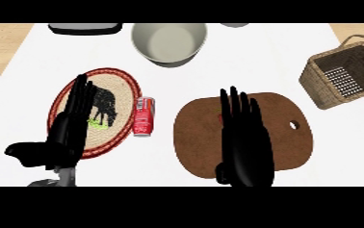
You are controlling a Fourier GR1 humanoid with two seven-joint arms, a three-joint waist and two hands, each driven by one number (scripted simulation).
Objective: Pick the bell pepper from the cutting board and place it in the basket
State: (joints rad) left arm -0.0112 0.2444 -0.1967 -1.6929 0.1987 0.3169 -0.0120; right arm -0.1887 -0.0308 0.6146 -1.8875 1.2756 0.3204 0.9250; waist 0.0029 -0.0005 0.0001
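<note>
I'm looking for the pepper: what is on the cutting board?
The right hand hovers open over the cutting board. Only a small red-green bit shows beside its fingers; whatever lies beneath the hand is covered.

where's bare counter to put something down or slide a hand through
Bare white counter runs between the grey bowl and the wicker basket, above the cutting board. A narrower gap lies between the red can and the board. It is crowded at left, where the left hand covers the round mat beside the can.
</note>
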